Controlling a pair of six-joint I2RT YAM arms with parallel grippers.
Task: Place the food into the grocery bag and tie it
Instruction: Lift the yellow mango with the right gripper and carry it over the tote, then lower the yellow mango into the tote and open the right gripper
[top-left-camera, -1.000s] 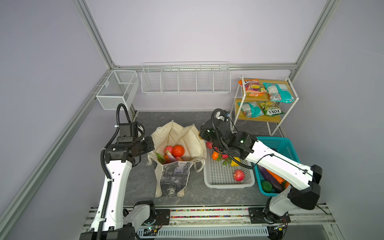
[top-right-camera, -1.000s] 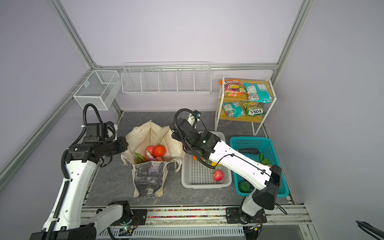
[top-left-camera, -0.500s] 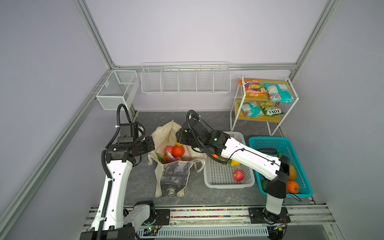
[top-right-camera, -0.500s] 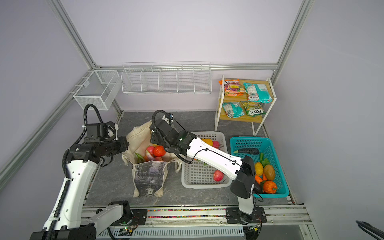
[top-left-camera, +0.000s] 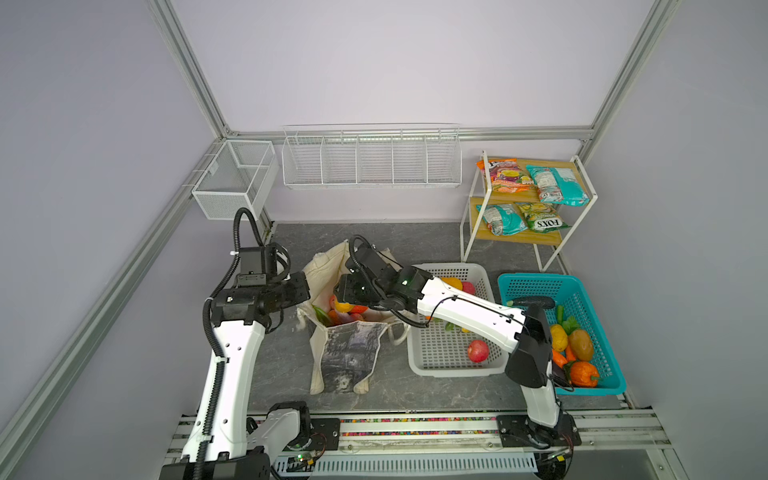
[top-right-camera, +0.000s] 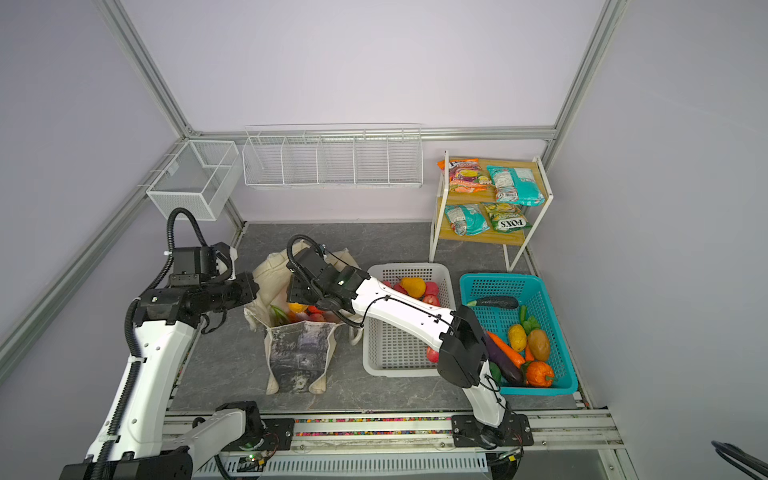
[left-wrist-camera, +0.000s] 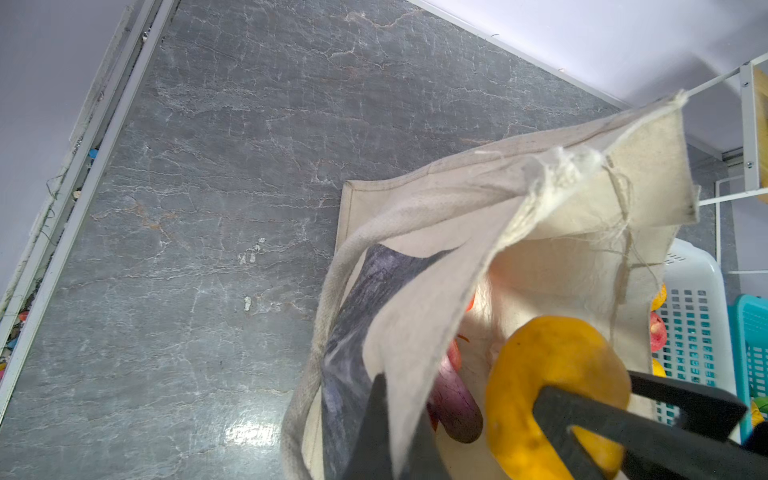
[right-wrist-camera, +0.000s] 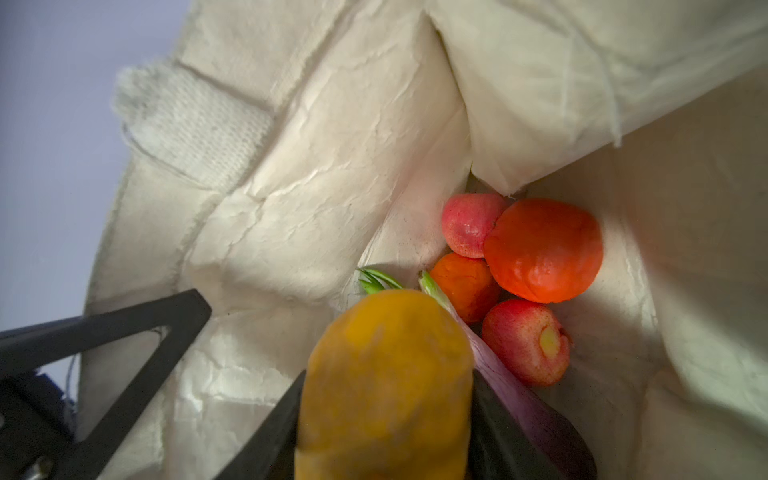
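Note:
The cream grocery bag (top-left-camera: 347, 353) (top-right-camera: 299, 353) stands open on the grey floor, printed panel to the front. My left gripper (top-left-camera: 306, 289) (left-wrist-camera: 401, 399) is shut on the bag's left rim and holds the cloth (left-wrist-camera: 436, 299) up. My right gripper (top-left-camera: 343, 303) (right-wrist-camera: 386, 415) hangs over the bag's mouth, shut on a yellow-orange fruit (right-wrist-camera: 386, 374) (left-wrist-camera: 552, 374) (top-right-camera: 297, 307). Inside the bag lie red apples (right-wrist-camera: 525, 340), oranges (right-wrist-camera: 542, 249) and a purple-pink fruit with green tips (right-wrist-camera: 519, 395). Teal snack packets (top-left-camera: 557, 185) lie on the shelf.
A white perforated basket (top-left-camera: 440, 357) right of the bag holds a red apple (top-left-camera: 478, 350) and more fruit. A teal basket (top-left-camera: 528, 282) of vegetables stands further right. The wooden shelf rack (top-left-camera: 519, 237) stands at the back right, and wire baskets (top-left-camera: 370, 158) hang on the wall.
My right arm has swung left from the white basket to above the bag's mouth, carrying the yellow-orange fruit. The left arm has kept its hold on the rim.

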